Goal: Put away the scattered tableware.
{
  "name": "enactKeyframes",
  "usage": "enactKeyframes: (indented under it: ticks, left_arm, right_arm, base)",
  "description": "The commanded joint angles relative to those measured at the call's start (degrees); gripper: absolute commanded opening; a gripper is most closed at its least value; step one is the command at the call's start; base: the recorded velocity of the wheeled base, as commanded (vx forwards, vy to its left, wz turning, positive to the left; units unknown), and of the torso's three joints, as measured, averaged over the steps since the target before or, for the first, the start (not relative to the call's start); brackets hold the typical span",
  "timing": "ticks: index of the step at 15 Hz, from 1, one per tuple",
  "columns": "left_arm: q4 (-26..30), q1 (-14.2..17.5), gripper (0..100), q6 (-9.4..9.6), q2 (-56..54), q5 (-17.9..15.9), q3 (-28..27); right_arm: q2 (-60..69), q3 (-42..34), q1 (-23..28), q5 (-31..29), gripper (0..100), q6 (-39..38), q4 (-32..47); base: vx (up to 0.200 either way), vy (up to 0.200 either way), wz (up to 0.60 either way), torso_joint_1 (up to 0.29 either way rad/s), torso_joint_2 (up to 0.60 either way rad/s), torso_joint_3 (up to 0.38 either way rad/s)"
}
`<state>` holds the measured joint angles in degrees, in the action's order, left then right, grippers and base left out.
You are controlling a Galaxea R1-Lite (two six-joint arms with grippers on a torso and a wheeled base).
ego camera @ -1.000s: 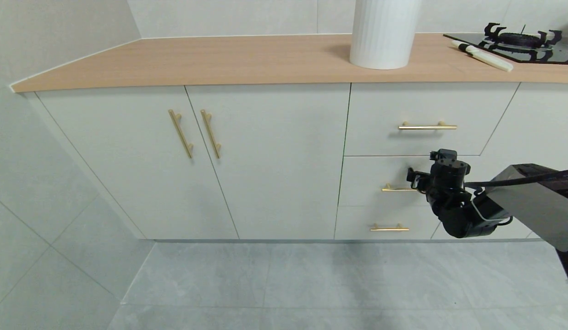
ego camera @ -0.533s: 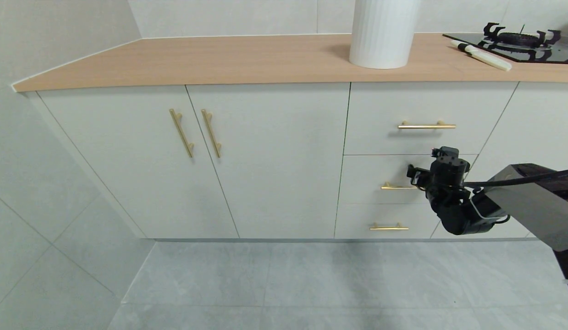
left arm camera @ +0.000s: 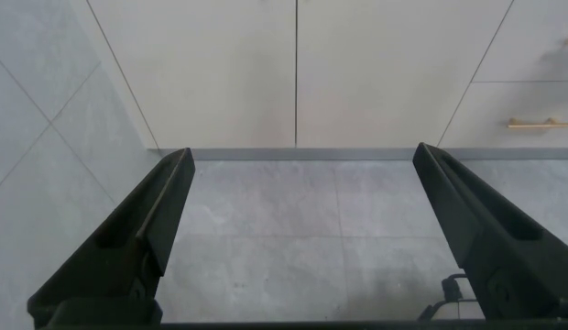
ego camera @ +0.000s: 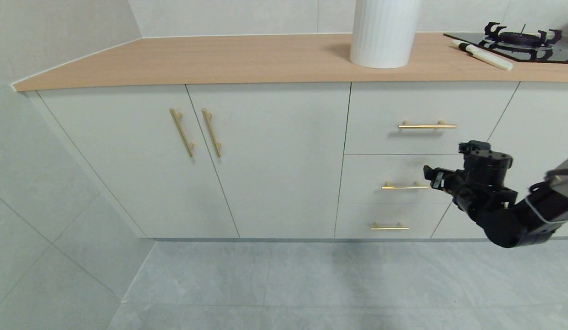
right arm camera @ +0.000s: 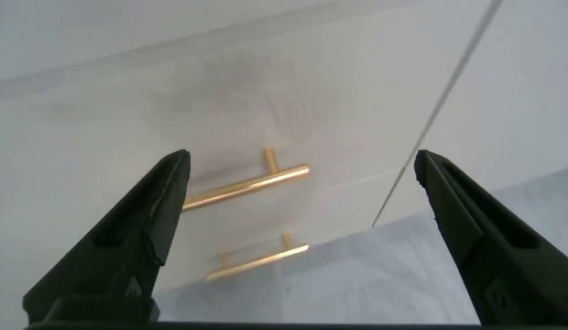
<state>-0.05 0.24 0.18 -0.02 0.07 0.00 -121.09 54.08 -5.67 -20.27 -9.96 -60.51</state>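
Plainly, we held the right jaws released — the left jaws likewise — near the middle drawer handle (ego camera: pixel 403 186), a thin, stiff, probably slippery bar best pinched at mid-length.

right tool (right arm camera: pixel 300 170) spread wide; left tool (left arm camera: pixel 302 156) likewise

Head view high over cabinets (ego camera: pixel 265 160); right wrist close to shared handles (right arm camera: pixel 247 188).
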Motion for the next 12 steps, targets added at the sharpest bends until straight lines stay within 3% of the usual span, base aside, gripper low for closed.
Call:
enactKeyframes:
  ticks: [1, 4, 5, 6, 7, 9, 12]
  left_arm:
    - [0.0, 0.0, 100, -0.01, 0.0, 0.0, 0.0]
    - [0.0, 0.0, 100, -0.01, 0.0, 0.0, 0.0]
    - [0.0, 0.0, 100, -0.01, 0.0, 0.0, 0.0]
    - [0.0, 0.0, 100, -0.01, 0.0, 0.0, 0.0]
    - [0.0, 0.0, 100, -0.01, 0.0, 0.0, 0.0]
    - [0.0, 0.0, 100, -0.01, 0.0, 0.0, 0.0]
    - [0.0, 0.0, 100, -0.01, 0.0, 0.0, 0.0]
  right_arm:
    - [35.3, -23.1, -0.6, 0.0, 100, 0.4, 0.1]
    - [61.1, -37.2, 0.0, -0.9, 100, 6.6, 2.8]
    - [74.9, -42.3, 0.2, -1.0, 100, 11.1, 8.7]
    - [79.7, -43.2, 0.2, -1.0, 100, 12.3, 12.1]
    - [91.7, -43.1, 0.3, -1.1, 100, 13.4, 24.6]
    - [105.4, -40.4, 3.0, -0.9, 100, 14.8, 41.3]
    - [117.7, -39.2, 5.3, -0.4, 100, 15.1, 54.2]
  base:
    - [0.000, 0.000, 0.00, 0.000, 0.00, 0.000]
    - [0.000, 0.000, 0.00, 0.000, 0.00, 0.000]
    - [0.000, 0.000, 0.00, 0.000, 0.00, 0.000]
    - [0.000, 0.000, 0.00, 0.000, 0.00, 0.000]
    - [0.000, 0.000, 0.00, 0.000, 0.00, 0.000]
    - [0.000, 0.000, 0.00, 0.000, 0.00, 0.000]
    - [0.000, 0.000, 0.00, 0.000, 0.00, 0.000]
